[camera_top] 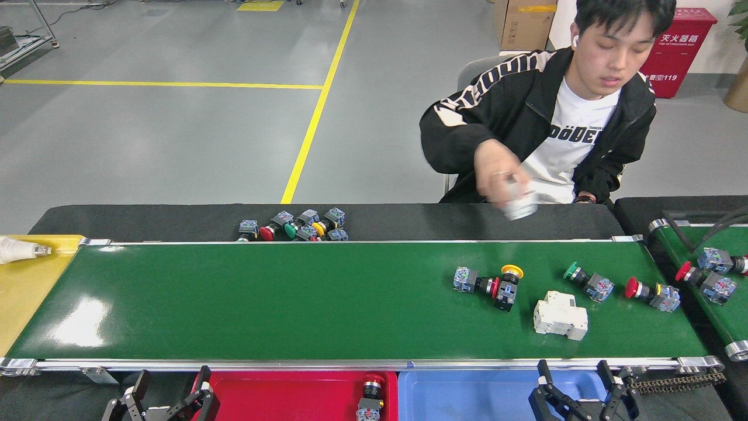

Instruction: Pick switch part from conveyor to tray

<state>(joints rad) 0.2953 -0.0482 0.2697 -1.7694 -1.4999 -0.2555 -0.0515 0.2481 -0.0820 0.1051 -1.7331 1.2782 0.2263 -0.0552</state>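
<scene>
Four switch parts (pixel 489 285) and one white breaker (pixel 560 316) ride the conveyor (pixel 292 304); both tools, left (pixel 169 393) and right (pixel 578 380), gape unladen.

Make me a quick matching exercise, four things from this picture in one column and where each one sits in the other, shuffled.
Things:
1. white breaker block
2. light bulb
3. red-capped switch
4. cluster of spare switches

Places:
A. yellow tray
B. black mat behind the conveyor
C. conveyor
D. red tray

Pairs: 1-C, 2-A, 3-D, 4-B

Person's hand (pixel 495 172) blurred (held white object (pixel 522 206) unidentifiable); bulb (pixel 20 250) edge-cropped.
</scene>
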